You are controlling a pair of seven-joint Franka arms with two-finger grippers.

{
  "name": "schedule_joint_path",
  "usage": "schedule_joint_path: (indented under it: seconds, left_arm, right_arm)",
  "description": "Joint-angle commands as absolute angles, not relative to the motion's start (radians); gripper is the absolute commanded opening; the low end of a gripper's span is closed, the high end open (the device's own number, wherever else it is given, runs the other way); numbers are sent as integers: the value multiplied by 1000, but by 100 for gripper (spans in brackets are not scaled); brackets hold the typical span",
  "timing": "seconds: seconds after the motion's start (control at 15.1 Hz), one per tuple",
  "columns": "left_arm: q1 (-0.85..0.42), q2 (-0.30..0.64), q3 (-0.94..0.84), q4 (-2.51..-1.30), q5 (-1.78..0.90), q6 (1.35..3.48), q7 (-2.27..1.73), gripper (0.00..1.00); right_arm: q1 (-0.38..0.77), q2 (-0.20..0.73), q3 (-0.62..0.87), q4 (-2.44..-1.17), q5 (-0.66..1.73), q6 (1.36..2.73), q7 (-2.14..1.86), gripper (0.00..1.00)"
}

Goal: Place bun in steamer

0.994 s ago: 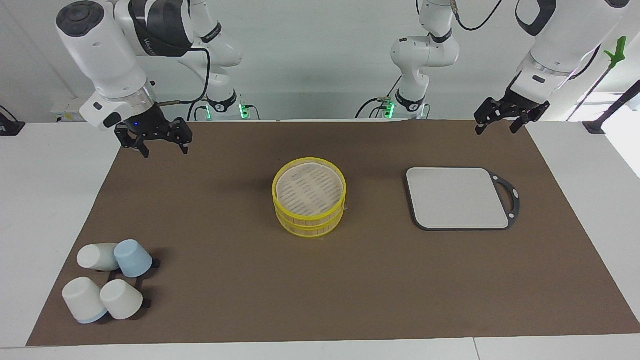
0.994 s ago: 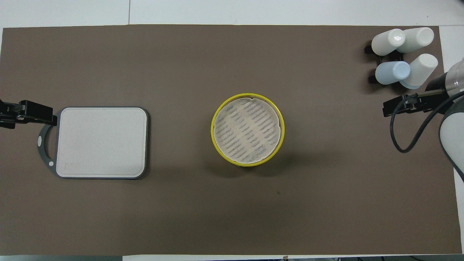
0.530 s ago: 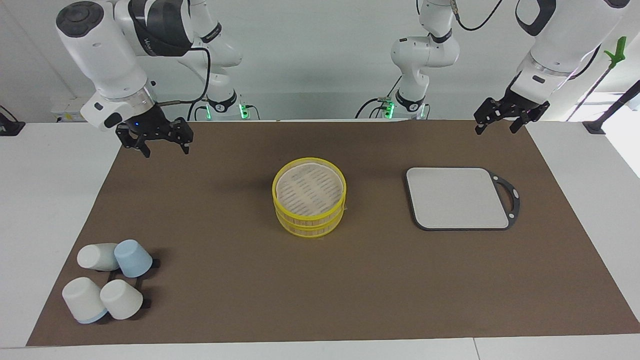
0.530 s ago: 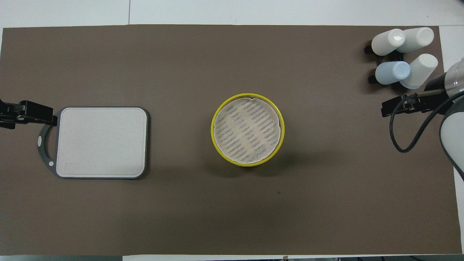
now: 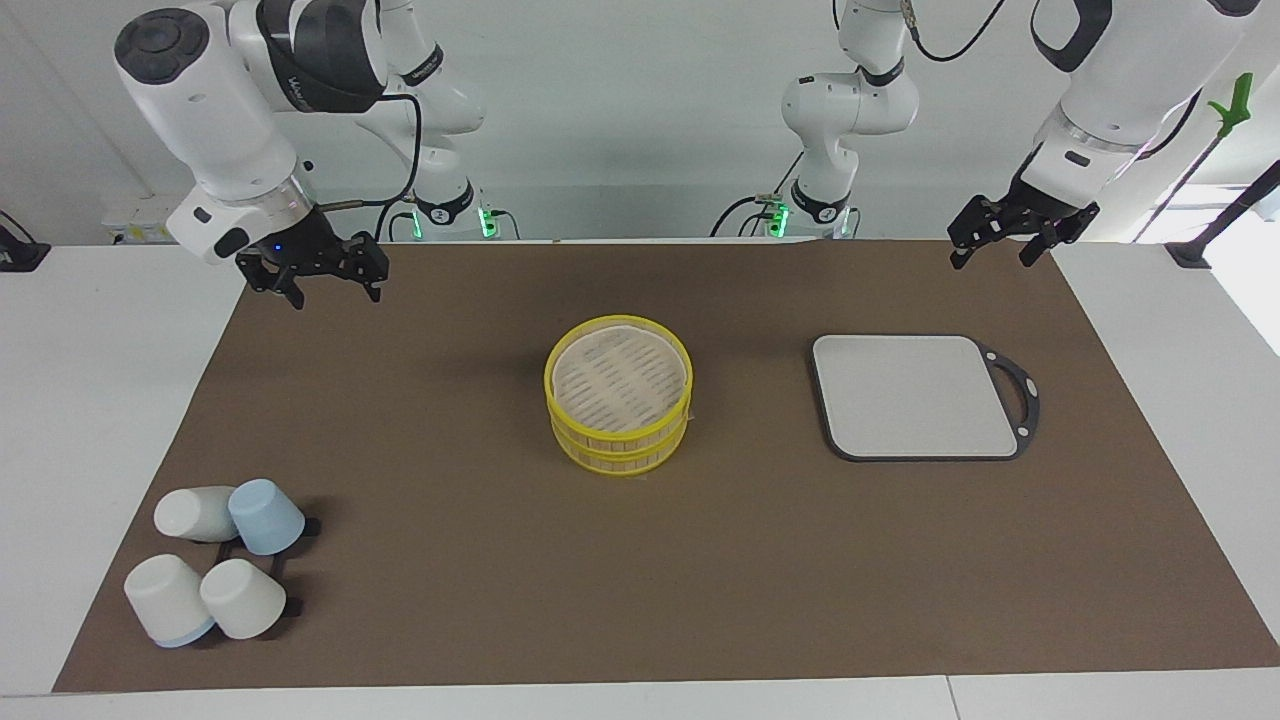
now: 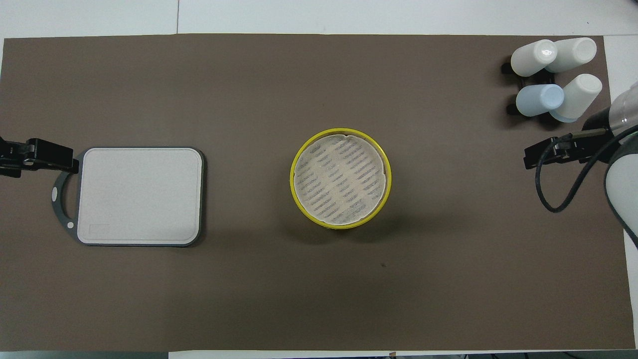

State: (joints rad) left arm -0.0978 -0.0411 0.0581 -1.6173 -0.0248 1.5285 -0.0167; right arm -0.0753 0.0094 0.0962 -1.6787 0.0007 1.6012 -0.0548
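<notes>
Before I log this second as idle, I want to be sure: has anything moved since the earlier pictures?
Only the right end effector moved: it drifted slightly toward the robots, hanging open above the mat's corner. Nothing was grasped or released. The left end effector, open over the mat's edge, the steamer, the cutting board and the cups stayed put. No bun shows.
</notes>
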Motion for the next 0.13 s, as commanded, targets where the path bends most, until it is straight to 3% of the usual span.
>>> schedule_joint_path:
  seconds: [0.0,0.07]
  left_arm:
    - [-104,-58,66,-1629,-31,1519,0,100]
    - [-104,-58,66,-1629,-31,1519,0,100]
  right_arm:
    - [-104,5,104,-1678,8,1586,-77,100]
    - [-106,5,104,-1677,8,1586,-77,100]
